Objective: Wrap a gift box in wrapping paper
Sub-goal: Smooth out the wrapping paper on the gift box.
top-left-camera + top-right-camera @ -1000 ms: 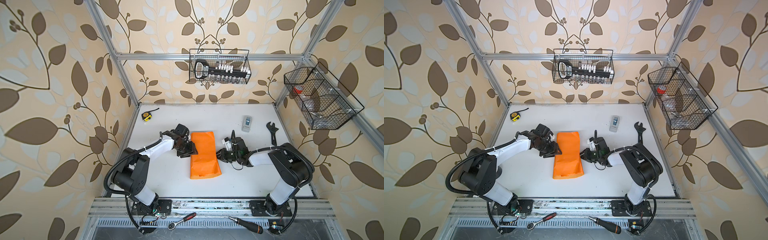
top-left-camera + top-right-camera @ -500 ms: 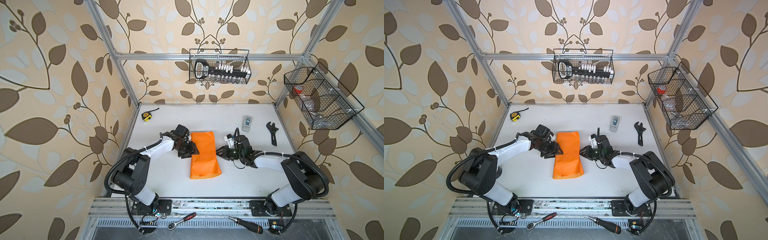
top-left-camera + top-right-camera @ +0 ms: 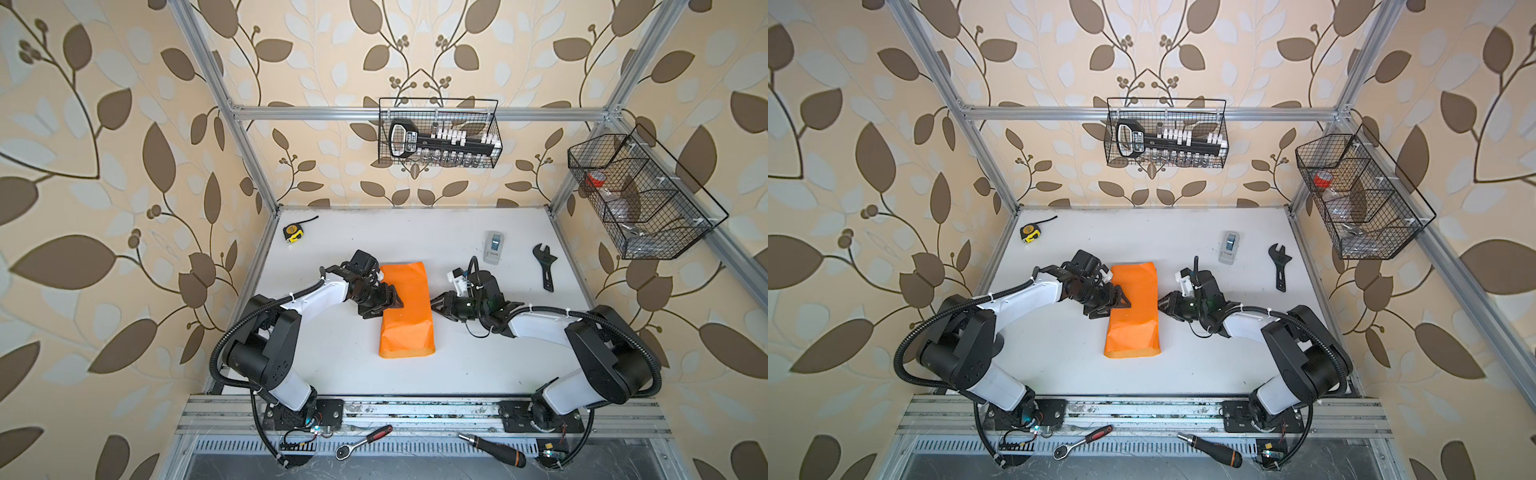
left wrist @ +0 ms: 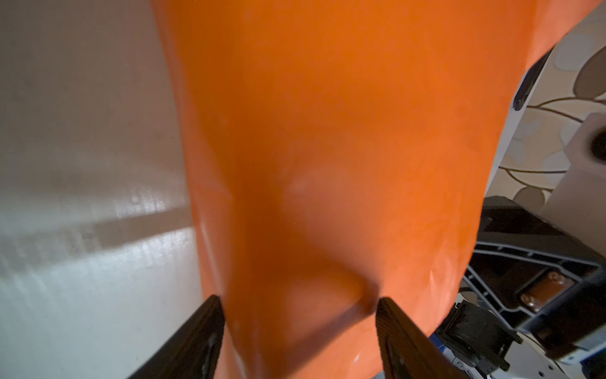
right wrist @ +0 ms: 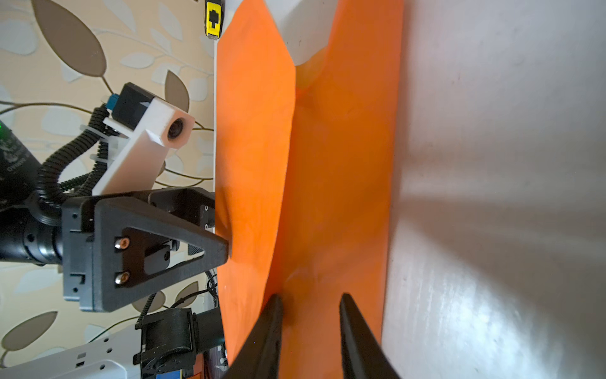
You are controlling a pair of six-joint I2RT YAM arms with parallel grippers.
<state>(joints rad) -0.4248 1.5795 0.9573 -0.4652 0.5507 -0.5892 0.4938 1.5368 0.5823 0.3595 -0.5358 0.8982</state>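
The wrapping paper [image 3: 405, 311] [image 3: 1133, 311] lies folded into a long orange parcel in the middle of the white table. The gift box is hidden under it. At the parcel's left side my left gripper [image 3: 392, 301] [image 3: 1121, 301] stands open. In the left wrist view its jaws [image 4: 296, 300] straddle the orange paper [image 4: 328, 164], tips at its surface. My right gripper [image 3: 434, 305] [image 3: 1163, 305] is at the parcel's right side. Its jaws [image 5: 310, 297] stand a little apart against the paper [image 5: 328, 197], nothing pinched between them.
A grey tape dispenser [image 3: 493, 247] and a black wrench [image 3: 545, 266] lie at the back right, a yellow tape measure [image 3: 293, 232] at the back left. Wire baskets [image 3: 440, 133] [image 3: 640, 195] hang on the back and right walls. A ratchet [image 3: 365, 440] and a screwdriver [image 3: 492, 449] lie below the front rail.
My left gripper's jaws have spread wider at the parcel's left side. The right arm's elbow has swung out to the right while its gripper stayed by the parcel.
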